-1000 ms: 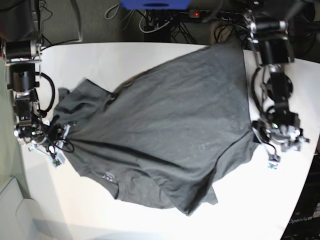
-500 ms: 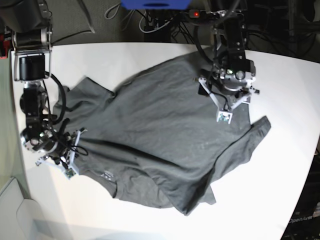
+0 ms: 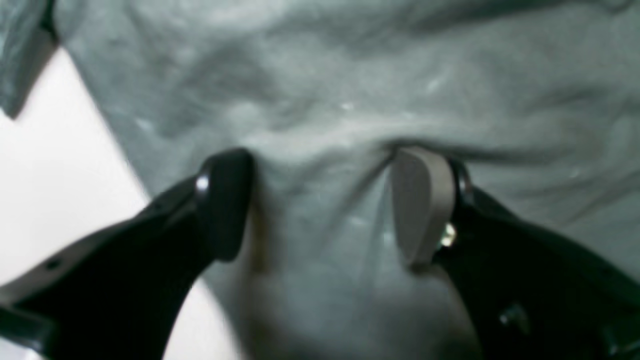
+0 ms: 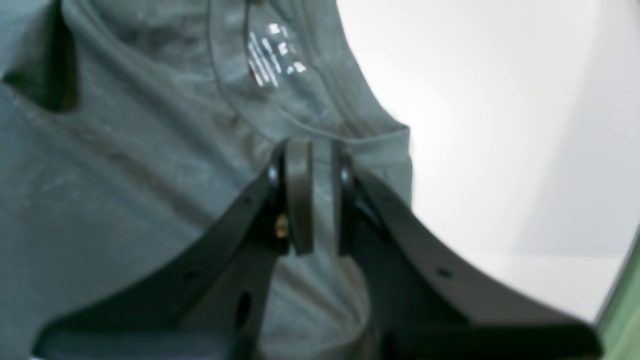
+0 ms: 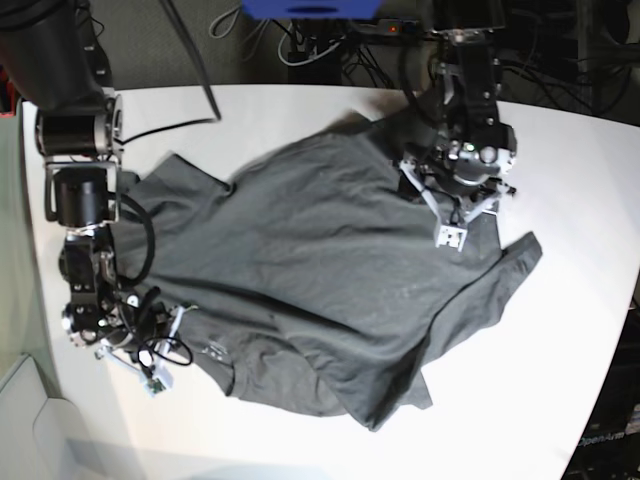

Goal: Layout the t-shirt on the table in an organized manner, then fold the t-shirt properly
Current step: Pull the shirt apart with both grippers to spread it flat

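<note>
The dark grey t-shirt (image 5: pixel 320 260) lies crumpled and askew on the white table (image 5: pixel 545 390). My left gripper (image 5: pixel 458 175) stands over the shirt's upper right part. In the left wrist view the left gripper (image 3: pixel 322 200) is open, both fingertips (image 3: pixel 420 200) above the t-shirt (image 3: pixel 350 75), with a low ridge of cloth between them. My right gripper (image 5: pixel 170 322) is at the shirt's left edge. In the right wrist view the right gripper (image 4: pixel 320 200) is nearly shut on a fold of the t-shirt (image 4: pixel 125 150) just below the collar (image 4: pixel 300 125) and its white neck print (image 4: pixel 272 55).
Cables and a blue object (image 5: pixel 310 8) lie beyond the table's far edge. A pale box (image 5: pixel 40 430) sits off the lower left corner. Bare table (image 4: pixel 475 100) shows right of the collar, and bare table (image 3: pixel 50 150) shows left of the left gripper.
My left arm swung from the table's right edge over the shirt's upper right part, leaving a corner of cloth at the right. My right gripper moved down the left edge.
</note>
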`<action>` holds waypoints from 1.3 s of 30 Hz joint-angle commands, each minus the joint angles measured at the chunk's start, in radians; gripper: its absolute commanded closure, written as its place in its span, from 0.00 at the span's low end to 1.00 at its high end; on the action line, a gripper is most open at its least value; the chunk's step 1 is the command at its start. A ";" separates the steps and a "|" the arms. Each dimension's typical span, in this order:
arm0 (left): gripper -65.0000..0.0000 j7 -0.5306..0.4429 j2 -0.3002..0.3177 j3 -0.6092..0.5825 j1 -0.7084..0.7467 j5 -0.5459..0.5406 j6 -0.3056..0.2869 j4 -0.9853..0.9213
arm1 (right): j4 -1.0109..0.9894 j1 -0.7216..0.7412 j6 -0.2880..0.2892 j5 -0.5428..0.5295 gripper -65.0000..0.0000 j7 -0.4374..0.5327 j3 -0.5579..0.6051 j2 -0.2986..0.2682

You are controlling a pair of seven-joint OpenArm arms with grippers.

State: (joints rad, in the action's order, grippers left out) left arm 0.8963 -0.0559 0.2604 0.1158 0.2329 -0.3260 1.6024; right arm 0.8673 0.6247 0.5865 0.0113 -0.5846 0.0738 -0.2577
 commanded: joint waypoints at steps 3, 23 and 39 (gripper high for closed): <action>0.34 0.085 0.086 0.067 -0.021 0.081 0.017 -0.012 | 0.014 0.036 0.000 -0.010 0.86 0.022 -0.004 -0.009; 0.34 0.094 0.215 0.115 -0.150 0.087 0.015 -0.001 | 0.020 -0.039 0.000 -0.012 0.86 0.027 -0.004 0.096; 0.34 0.097 0.195 0.116 -0.146 0.079 0.015 0.123 | -0.148 -0.053 -0.004 -0.010 0.87 0.206 -0.009 0.044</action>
State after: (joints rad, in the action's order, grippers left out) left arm 1.0023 0.1356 0.3729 -0.0143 0.3099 -0.3176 1.7084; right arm 0.7101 0.5423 0.5911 -0.0120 -0.3679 0.0681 -0.2054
